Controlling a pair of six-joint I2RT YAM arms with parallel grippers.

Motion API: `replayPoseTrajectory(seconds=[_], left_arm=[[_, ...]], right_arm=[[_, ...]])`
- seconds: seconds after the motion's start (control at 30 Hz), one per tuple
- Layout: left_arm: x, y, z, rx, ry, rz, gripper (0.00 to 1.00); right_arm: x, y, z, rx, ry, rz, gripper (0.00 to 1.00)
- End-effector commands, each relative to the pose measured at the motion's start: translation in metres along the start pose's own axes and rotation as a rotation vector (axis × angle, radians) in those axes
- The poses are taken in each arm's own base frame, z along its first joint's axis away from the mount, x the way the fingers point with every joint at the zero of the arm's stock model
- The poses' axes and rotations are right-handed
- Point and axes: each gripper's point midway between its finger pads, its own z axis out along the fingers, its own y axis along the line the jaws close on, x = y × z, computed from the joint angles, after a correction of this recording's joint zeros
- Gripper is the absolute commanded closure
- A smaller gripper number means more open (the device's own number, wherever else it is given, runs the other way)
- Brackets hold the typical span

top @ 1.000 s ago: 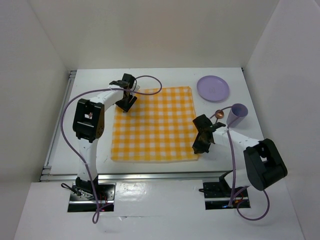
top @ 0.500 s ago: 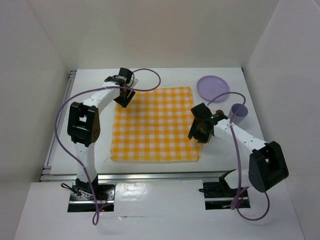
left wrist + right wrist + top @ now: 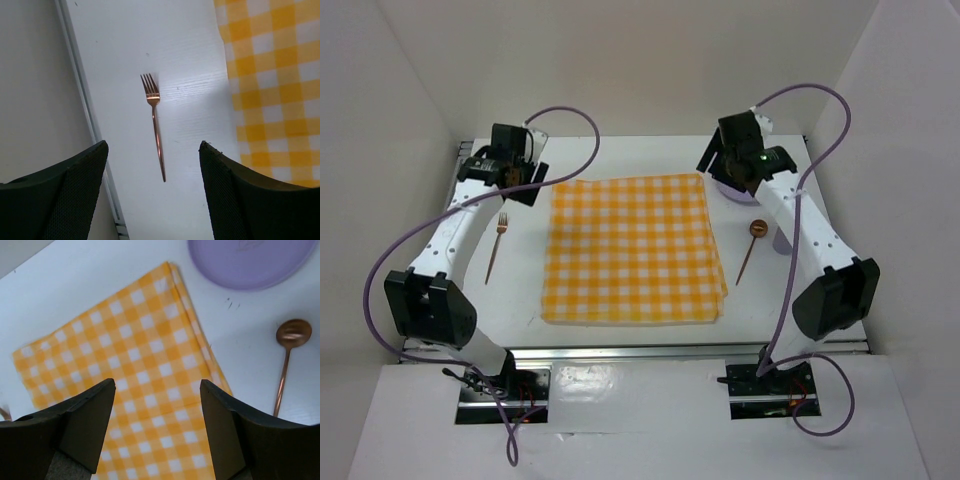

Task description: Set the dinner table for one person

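Observation:
The dinner table (image 3: 620,155) is a white top with a yellow-and-white checked cloth (image 3: 632,250) spread in its middle. A copper fork (image 3: 496,245) lies left of the cloth, tines pointing away. A copper spoon (image 3: 750,250) lies right of it. My left gripper (image 3: 518,183) hangs open above the back left, with the fork (image 3: 155,130) below and between its fingers (image 3: 75,190), not touching it. My right gripper (image 3: 720,165) is open, high over the cloth's far right corner (image 3: 130,365), and holds nothing.
A purple plate (image 3: 250,260) sits at the back right, mostly hidden under my right arm in the top view. A purple cup (image 3: 779,243) stands behind that arm, right of the spoon (image 3: 287,360). A metal rail (image 3: 82,100) borders the table's left edge.
The right gripper has opened and swung from the cloth's right edge up to the back right. The left arm swung out from the cloth's far left corner, uncovering the fork.

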Motion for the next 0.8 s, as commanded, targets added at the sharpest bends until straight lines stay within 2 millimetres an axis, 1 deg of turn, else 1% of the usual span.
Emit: replayPoseTrajectory(seconds=[0.0,0.03,0.07,0.1,0.13,0.17,0.2,0.23,0.27,0.3,0.33,0.37,0.4,0.47,0.5,0.53,0.57,0.67,0.7,0.73,0.77], left_arm=[[0.038,0.0,0.007,0.025,0.065,-0.037,0.2],[0.046,0.004,0.008,0.025,0.071,-0.052,0.18],[0.057,0.016,0.011,0.008,0.084,-0.085,0.18],[0.075,0.013,0.018,0.018,0.13,-0.091,0.18],[0.081,0.017,0.018,0.017,0.133,-0.093,0.18],[0.089,0.025,0.019,0.0,0.139,-0.114,0.18],[0.096,0.025,0.021,0.001,0.158,-0.107,0.18],[0.106,0.026,0.025,-0.008,0.181,-0.095,0.18],[0.11,0.028,0.025,-0.023,0.184,-0.085,0.18],[0.115,0.032,0.026,-0.04,0.197,-0.079,0.18],[0.127,0.034,0.03,-0.046,0.232,-0.067,0.2],[0.131,0.035,0.033,-0.046,0.246,-0.072,0.2],[0.143,0.037,0.043,-0.046,0.283,-0.083,0.21],[0.158,0.036,0.055,-0.034,0.332,-0.097,0.22],[0.161,0.036,0.062,-0.023,0.34,-0.104,0.22],[0.167,0.029,0.073,0.023,0.357,-0.099,0.24],[0.16,0.029,0.081,0.037,0.327,-0.092,0.24],[0.157,0.021,0.106,0.094,0.317,-0.04,0.24],[0.156,0.022,0.113,0.097,0.319,-0.028,0.24],[0.157,0.024,0.12,0.085,0.33,-0.025,0.24],[0.157,0.027,0.133,0.093,0.351,-0.016,0.24]], right_arm=[[-0.042,-0.003,-0.004,0.014,-0.088,-0.067,0.24],[-0.048,-0.002,-0.001,-0.004,-0.091,-0.089,0.24],[-0.049,-0.004,0.004,-0.01,-0.075,-0.105,0.24],[-0.049,-0.011,0.007,-0.015,-0.046,-0.117,0.25],[-0.047,-0.013,0.007,-0.008,-0.036,-0.129,0.27],[-0.038,-0.015,0.012,-0.004,-0.003,-0.136,0.28],[-0.032,-0.017,0.011,-0.008,0.01,-0.138,0.29],[-0.011,-0.028,0.018,0.015,0.063,-0.141,0.31],[-0.004,-0.031,0.018,0.008,0.07,-0.142,0.33],[-0.005,-0.03,0.011,-0.019,0.047,-0.121,0.33],[0.003,-0.032,0.01,-0.027,0.058,-0.104,0.35],[0.022,-0.043,0.014,-0.011,0.098,-0.101,0.35],[0.034,-0.048,0.01,-0.022,0.114,-0.093,0.35],[0.043,-0.053,0.007,-0.028,0.122,-0.093,0.36],[0.044,-0.052,0.002,-0.049,0.116,-0.089,0.36],[0.049,-0.055,0.002,-0.043,0.125,-0.082,0.36],[0.057,-0.061,0.003,-0.032,0.141,-0.085,0.36],[0.066,-0.068,0.001,-0.02,0.157,-0.079,0.37],[0.064,-0.067,-0.002,-0.025,0.15,-0.078,0.37],[0.068,-0.07,0.0,-0.018,0.16,-0.08,0.37],[0.069,-0.071,-0.002,-0.018,0.159,-0.069,0.37]])
